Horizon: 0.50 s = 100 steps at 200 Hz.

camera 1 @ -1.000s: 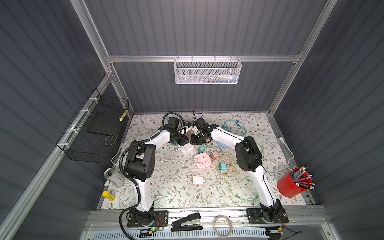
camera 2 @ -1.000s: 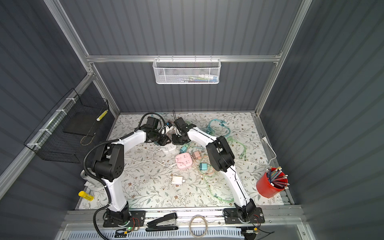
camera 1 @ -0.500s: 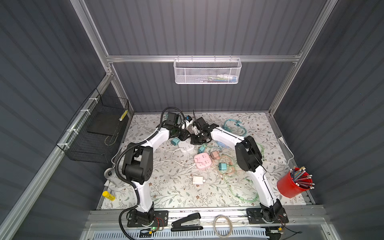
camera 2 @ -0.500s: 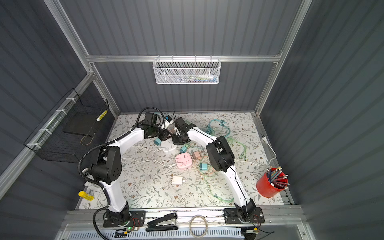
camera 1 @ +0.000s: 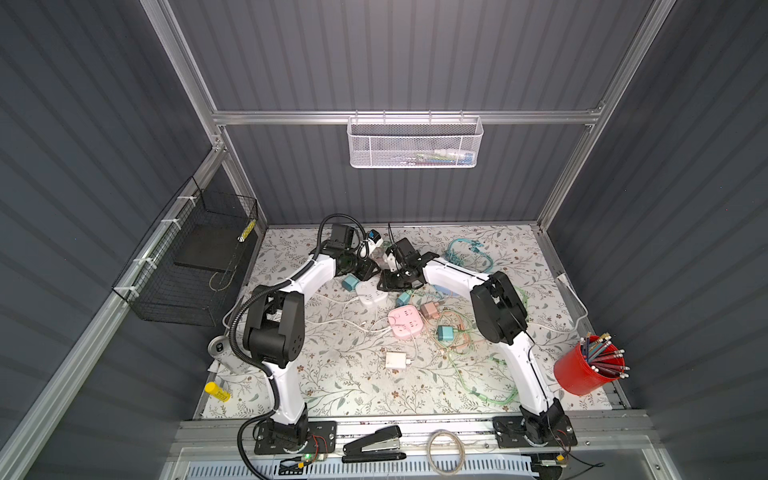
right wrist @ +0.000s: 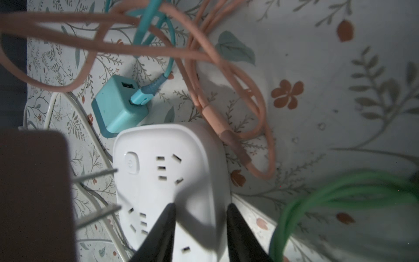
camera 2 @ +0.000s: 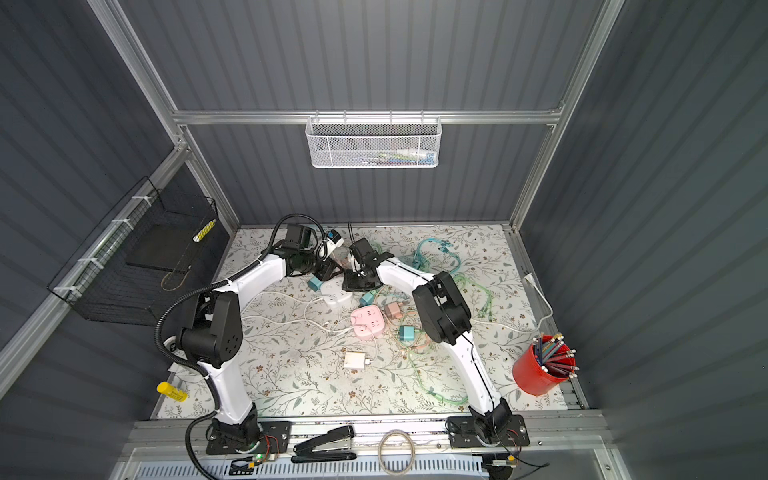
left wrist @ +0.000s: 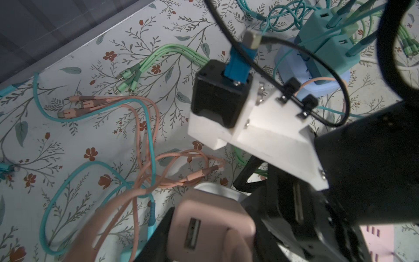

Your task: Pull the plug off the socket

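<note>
Pink plug clenched in left pincer, held above the floral counter, both prongs bare and clear of white socket, teal charger just beside socket, right pincer released, fingers parted over socket's end.

We read no words, brands or nos. anywhere. Only sign we make out: a faint power symbol on the button of the white power strip, in the right wrist view.
</note>
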Tool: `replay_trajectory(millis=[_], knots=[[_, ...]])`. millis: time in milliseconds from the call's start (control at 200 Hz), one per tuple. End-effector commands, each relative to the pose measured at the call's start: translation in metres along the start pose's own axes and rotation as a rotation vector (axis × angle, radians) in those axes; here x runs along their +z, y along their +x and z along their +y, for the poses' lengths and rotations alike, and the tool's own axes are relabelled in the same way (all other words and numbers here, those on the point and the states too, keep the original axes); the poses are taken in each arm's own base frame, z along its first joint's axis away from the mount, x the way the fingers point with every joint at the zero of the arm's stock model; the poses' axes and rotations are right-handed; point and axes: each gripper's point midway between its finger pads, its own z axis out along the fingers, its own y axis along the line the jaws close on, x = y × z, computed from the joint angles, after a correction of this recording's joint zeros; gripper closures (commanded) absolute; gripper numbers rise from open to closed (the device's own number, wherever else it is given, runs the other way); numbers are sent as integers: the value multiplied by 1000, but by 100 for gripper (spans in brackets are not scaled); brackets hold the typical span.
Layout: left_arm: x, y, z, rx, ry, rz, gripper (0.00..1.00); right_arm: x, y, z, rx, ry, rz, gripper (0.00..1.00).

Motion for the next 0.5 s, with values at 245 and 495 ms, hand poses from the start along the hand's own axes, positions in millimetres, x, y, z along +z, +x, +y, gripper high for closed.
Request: replay_trajectory(millis=[245,495], knots=[[10,-9,1,-76,57,-16,80,-37,-17,20,25,-119,-75,47],[12,-14,7,-114,39,-22,80,-75,-32,43,-24,-192,-181,38]])
